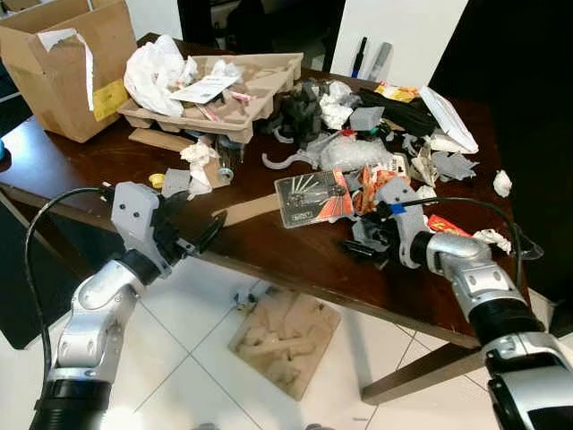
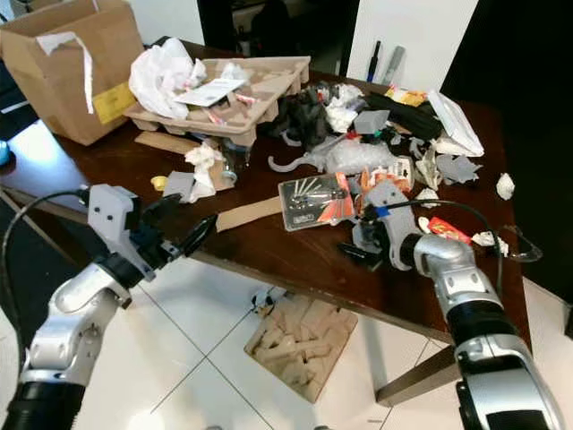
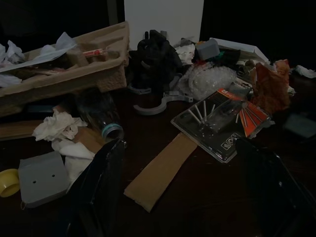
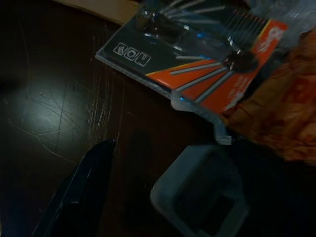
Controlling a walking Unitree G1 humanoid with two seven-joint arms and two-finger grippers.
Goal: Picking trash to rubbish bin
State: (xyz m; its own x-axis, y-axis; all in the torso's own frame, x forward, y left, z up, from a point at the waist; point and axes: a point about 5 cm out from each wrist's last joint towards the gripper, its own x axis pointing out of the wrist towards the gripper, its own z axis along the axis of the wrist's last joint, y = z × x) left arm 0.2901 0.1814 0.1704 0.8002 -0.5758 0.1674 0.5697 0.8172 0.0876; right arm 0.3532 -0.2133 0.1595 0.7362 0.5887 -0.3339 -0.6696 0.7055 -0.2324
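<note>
The dark table (image 1: 295,251) was heaped with litter across the upper half of the frame, no bin in sight. The right gripper (image 1: 369,244), at centre right, sat among scraps beside the blister pack (image 1: 313,197); its grip I couldn't tell. The left gripper (image 1: 192,231), fingers spread, hovered at the near edge. Better to take one piece squarely.

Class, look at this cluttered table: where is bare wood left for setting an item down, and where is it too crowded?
Bare wood lies along the near edge of the table, between the cardboard strip and the right gripper, below the blister pack. A smaller patch fronts the cardboard box. The middle and far right are piled with trash.
</note>
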